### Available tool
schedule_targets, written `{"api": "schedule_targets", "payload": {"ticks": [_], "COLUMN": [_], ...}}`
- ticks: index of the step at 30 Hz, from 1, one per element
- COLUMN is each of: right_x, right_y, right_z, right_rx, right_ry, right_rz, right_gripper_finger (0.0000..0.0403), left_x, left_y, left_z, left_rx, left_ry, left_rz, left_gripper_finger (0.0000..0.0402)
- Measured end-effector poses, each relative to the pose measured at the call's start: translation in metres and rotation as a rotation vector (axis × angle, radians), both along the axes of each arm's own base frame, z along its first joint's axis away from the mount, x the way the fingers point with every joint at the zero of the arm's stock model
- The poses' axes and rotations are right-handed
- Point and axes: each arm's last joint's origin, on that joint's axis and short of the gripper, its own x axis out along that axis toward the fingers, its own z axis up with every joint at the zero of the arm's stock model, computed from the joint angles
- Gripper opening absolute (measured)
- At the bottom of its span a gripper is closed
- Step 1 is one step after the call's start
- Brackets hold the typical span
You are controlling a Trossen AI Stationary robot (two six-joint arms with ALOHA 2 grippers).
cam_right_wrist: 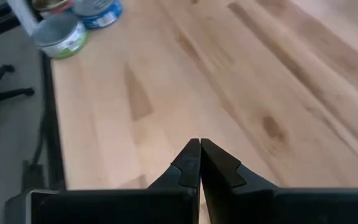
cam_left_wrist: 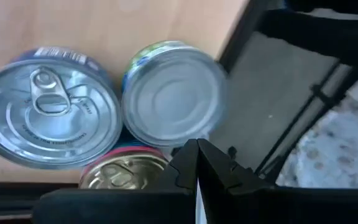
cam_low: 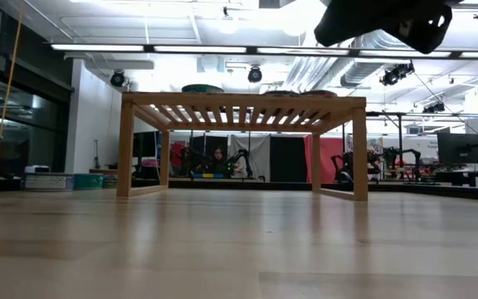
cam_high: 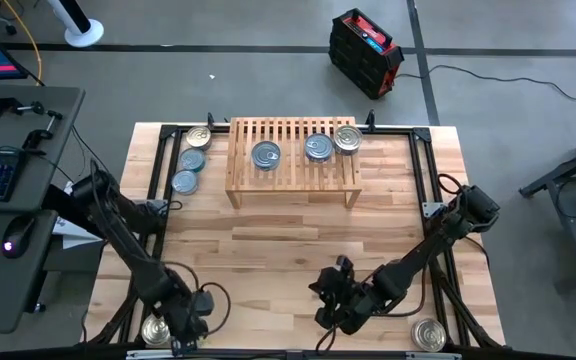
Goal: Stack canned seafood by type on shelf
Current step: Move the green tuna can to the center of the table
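Tins (cam_high: pixel 266 155) sit on shelf (cam_high: pixel 293 180); both left claw (cam_left_wrist: pixel 197 163) and right claw (cam_right_wrist: pixel 200 163) pressed together, empty, above counter (cam_high: pixel 268 250).

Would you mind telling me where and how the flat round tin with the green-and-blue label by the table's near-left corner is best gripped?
Probably across the side wall of the flat round tin with the green-and-blue label, from straight above: it lies bottom-up, neighbouring tins crowd two sides, so the fingers should take the free sides.

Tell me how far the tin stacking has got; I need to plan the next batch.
Three tins sit on the shelf: one blue-lidded, another beside a silver-gold one. None is visibly stacked. Neither the left gripper nor the right gripper holds anything; both are shut. Left: three tins beside the shelf, others at the near corners.
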Motion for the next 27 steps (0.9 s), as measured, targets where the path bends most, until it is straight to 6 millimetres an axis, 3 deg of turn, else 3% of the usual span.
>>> {"api": "schedule_targets", "payload": {"ticks": [6, 16, 21, 27], "right_x": [-0.004, -0.017, -0.021, -0.021], "right_y": [0.001, -0.001, 0.001, 0.001], "right_z": [-0.002, -0.009, -0.010, -0.010], "right_rx": [-0.023, -0.064, -0.073, -0.069], "right_ry": [0.021, 0.131, 0.149, 0.151], "right_rz": [0.002, -0.015, -0.011, -0.009], "right_gripper_finger": [0.0000, 0.0000, 0.0000, 0.0000], "left_x": [0.007, 0.009, 0.011, 0.025], "left_y": [-0.005, -0.035, -0.035, -0.027], "left_z": [-0.018, -0.038, -0.054, -0.060], "left_rx": [0.064, -0.076, -0.001, 0.033], "left_ry": [0.014, 0.016, 0.039, 0.011], "left_rz": [0.062, 0.012, 0.044, 0.098], "left_gripper_finger": [0.0000, 0.0000, 0.0000, 0.0000]}}
